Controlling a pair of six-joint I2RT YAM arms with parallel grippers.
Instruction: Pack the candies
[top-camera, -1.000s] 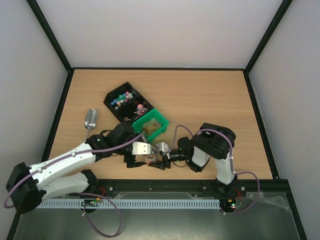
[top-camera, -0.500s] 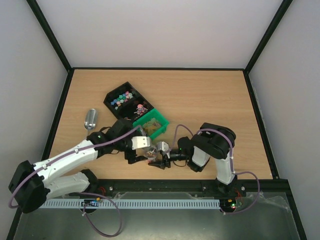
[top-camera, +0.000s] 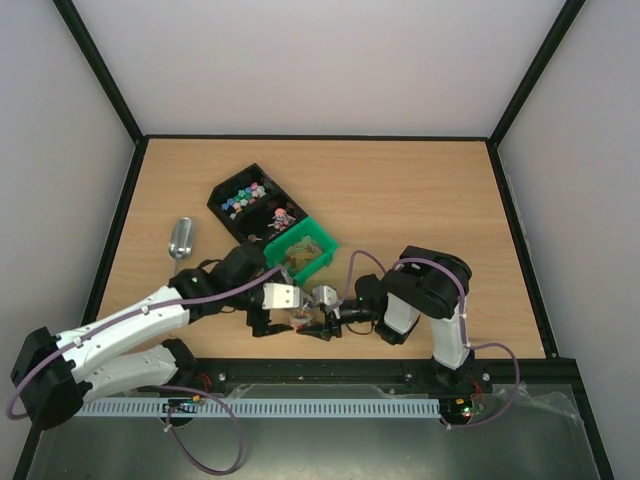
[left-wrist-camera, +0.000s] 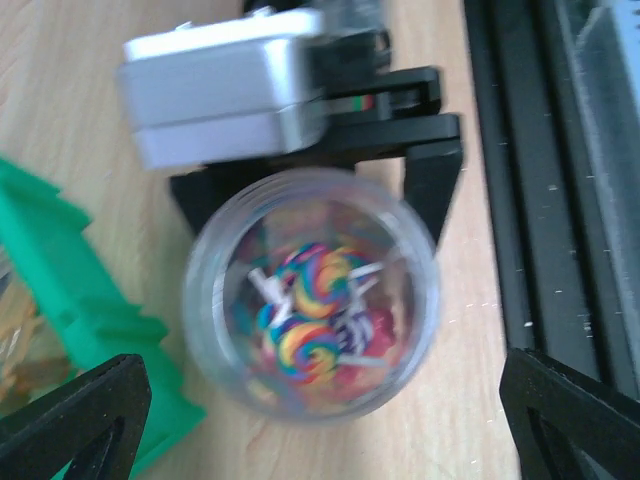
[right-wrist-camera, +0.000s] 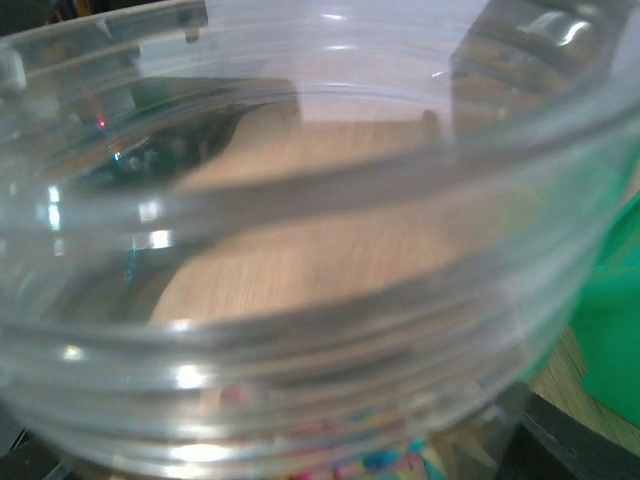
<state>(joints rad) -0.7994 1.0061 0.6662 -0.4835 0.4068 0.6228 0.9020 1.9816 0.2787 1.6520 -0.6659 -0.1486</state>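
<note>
A clear round jar (top-camera: 300, 320) stands on the table near the front edge, with swirled rainbow and pink candies (left-wrist-camera: 315, 320) inside. My right gripper (top-camera: 312, 325) is shut on the jar; its black fingers (left-wrist-camera: 436, 185) clasp both sides in the left wrist view. The jar's wall (right-wrist-camera: 300, 250) fills the right wrist view. My left gripper (top-camera: 262, 322) is open and empty just left of the jar, with its fingertips (left-wrist-camera: 75, 420) spread wide at the bottom of its view. More candies (top-camera: 245, 195) lie in a black tray (top-camera: 222, 185).
A green bin (top-camera: 300, 250) stands tight behind the jar and shows in the left wrist view (left-wrist-camera: 70, 290). A metal scoop (top-camera: 181, 238) lies at the left. The black front rail (left-wrist-camera: 520, 200) runs in front of the jar.
My left wrist swung a little toward the back half a second ago and has returned beside the jar. The right arm and the jar have not moved.
</note>
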